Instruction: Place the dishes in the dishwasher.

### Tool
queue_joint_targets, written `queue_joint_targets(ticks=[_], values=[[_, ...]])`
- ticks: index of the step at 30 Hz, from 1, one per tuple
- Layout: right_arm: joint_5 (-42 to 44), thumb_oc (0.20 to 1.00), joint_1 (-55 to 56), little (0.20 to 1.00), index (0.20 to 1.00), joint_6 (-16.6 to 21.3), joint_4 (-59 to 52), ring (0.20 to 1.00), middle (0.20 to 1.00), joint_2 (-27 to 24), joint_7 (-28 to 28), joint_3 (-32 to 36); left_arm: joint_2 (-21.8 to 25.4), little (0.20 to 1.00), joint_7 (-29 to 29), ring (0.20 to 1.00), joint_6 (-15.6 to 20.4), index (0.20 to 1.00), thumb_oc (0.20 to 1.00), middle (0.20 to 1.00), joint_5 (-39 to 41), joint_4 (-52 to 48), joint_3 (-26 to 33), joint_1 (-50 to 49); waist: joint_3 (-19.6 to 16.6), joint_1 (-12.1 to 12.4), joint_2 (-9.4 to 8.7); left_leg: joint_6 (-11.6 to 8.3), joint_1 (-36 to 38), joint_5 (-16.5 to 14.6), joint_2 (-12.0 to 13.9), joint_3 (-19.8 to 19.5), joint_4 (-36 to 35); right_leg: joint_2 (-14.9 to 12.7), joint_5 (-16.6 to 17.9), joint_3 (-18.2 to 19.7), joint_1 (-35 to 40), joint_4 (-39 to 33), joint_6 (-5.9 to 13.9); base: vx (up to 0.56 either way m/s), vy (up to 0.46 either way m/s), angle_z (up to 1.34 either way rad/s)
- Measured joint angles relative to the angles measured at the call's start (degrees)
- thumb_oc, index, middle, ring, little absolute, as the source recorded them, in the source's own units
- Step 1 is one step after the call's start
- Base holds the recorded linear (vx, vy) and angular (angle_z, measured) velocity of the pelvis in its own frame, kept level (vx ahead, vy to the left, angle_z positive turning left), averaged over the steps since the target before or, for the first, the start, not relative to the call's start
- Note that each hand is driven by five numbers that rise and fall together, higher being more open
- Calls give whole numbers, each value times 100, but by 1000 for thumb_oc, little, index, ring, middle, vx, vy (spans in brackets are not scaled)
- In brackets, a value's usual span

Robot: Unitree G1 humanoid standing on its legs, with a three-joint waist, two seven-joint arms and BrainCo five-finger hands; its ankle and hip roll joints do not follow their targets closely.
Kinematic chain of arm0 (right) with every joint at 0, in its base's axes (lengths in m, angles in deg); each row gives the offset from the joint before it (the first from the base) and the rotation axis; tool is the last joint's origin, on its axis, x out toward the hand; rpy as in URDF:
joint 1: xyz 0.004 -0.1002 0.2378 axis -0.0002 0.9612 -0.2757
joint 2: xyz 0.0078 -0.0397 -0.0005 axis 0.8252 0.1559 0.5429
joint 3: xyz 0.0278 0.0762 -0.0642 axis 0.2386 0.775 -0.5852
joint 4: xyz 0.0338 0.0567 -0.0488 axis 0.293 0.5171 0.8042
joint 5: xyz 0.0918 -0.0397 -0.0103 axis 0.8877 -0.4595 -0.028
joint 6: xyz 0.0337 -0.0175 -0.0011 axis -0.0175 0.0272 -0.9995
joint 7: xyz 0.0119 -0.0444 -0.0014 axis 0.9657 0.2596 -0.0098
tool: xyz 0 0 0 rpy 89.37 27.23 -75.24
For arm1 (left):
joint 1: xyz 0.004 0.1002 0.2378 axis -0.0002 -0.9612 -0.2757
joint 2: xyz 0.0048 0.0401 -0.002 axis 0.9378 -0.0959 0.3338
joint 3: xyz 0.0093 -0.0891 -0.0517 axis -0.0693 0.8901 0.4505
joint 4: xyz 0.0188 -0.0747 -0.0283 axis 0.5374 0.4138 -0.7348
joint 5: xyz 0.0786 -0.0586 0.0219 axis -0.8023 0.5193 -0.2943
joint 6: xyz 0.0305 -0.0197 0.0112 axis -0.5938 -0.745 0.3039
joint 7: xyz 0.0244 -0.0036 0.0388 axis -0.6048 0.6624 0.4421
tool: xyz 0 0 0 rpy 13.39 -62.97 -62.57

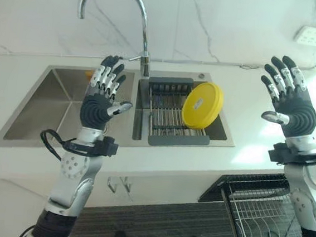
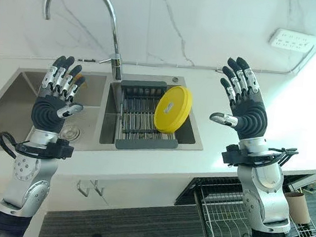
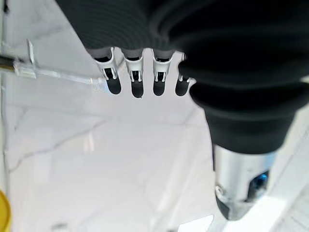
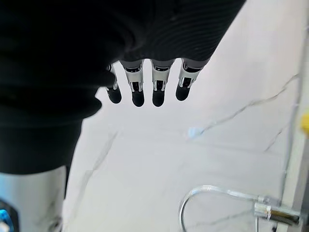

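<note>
text: none legible | yellow plate (image 1: 202,105): small pale label, print too small to read | elsewhere: no signs or numbers

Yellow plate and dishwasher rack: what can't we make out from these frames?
- Yellow plate: leans in the sink rack; its lower edge sits behind the rack's front rim, so its footing is hidden.
- Dishwasher rack: cut off by the frame's lower right edge and partly behind the right arm, so how full it is cannot be told.
- Left sink basin: the left hand hides part of the bottom.
</note>
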Motion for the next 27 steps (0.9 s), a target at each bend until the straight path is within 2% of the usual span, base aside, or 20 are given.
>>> queue_joint_targets(ticks=[1,2,4,5,6,8,9,12,13,17,21,24,27], values=[[0,1000,-11,1000,1000,-2,-1,1000,1000,-24,2,5,0,1000,-1,1000,0,1000,1000,1000,0,3,-12,27,49,19,-56,-31,-263,-135,-12,-269,317,-65,21,173,-29,5,-41,-10,104,-66],[1,1000,-159,1000,1000,12,66,1000,1000,-103,-12,-77,8,1000,13,1000,71,1000,1000,1000,6,2,-64,29,52,69,-36,-170,-371,-286,-77,-711,47,-106,106,461,-218,40,-37,48,77,-80],[-5,1000,-490,1000,1000,24,307,1000,1000,-161,-59,-208,-10,1000,19,1000,125,1000,1000,1000,4,68,-150,117,97,83,247,-111,-226,-203,72,-683,-853,46,168,753,-356,37,36,95,120,-91],[-15,1000,-429,1000,1000,25,303,1000,1000,-175,-45,-111,-85,1000,15,1000,119,1000,1000,1000,-1,119,-249,257,142,-38,528,-83,-111,-140,112,-620,-1125,149,182,764,-298,3,106,91,138,-68],[-3,1000,-227,1000,1000,15,301,1000,1000,-115,-27,-136,-126,1000,35,1000,119,1000,1000,1000,-2,199,-261,335,155,-116,587,-93,19,161,98,-495,-1144,129,185,811,-189,3,187,51,118,-53],[8,1000,152,1000,1000,6,131,1000,1000,-121,-63,-125,-126,1000,42,1000,119,1000,1000,1000,-1,181,-204,365,135,-277,469,-92,219,166,-78,-347,-1145,-119,134,769,-84,1,275,129,116,-35],[7,1000,323,1000,1000,-22,72,1000,1000,-91,-62,-114,-117,1000,44,1000,117,1000,1000,1000,-2,181,-200,404,119,-373,330,-65,239,146,-177,-348,-1145,-238,135,695,-60,2,340,123,93,-3],[2,1000,344,1000,1000,-256,79,1000,1000,33,-31,-128,-25,1000,108,1000,110,1000,1000,1000,-6,180,-219,428,47,-428,112,8,278,134,-256,-368,-1136,-278,207,644,-2,9,444,59,62,12],[2,1000,329,1000,1000,-275,81,1000,1000,34,-12,-129,-22,1000,129,1000,110,1000,1000,1000,-5,180,-219,428,45,-422,110,0,296,139,-246,-375,-1113,-268,216,618,31,20,456,1,29,11],[11,1000,-32,1000,1000,-754,448,1000,1000,18,131,-172,-23,1000,164,1000,33,1000,1000,1000,-5,179,-278,441,36,-299,112,-35,359,148,-232,-426,-1108,-245,212,526,141,37,452,15,-10,8],[23,1000,-487,1000,1000,-1076,1198,1000,1000,-110,203,-407,31,1000,169,1000,-16,1000,1000,1000,-5,183,-438,477,-8,-116,77,-27,353,112,-209,-498,-1133,-230,124,474,179,33,387,-8,-13,6],[31,1000,-807,1000,1000,-1358,1790,1000,1000,-179,209,-665,55,1000,167,1000,-37,1000,1000,1000,-5,217,-435,486,-69,4,56,-51,276,126,-193,-562,-1141,-228,73,374,179,5,417,-13,-27,15],[372,1000,-889,1000,1000,-1557,2251,1000,1000,-144,252,-689,76,1000,166,1000,-39,1000,1000,1000,-4,233,-424,486,-202,93,11,-22,256,158,-195,-646,-1136,-224,60,317,199,4,401,-16,-16,12]])
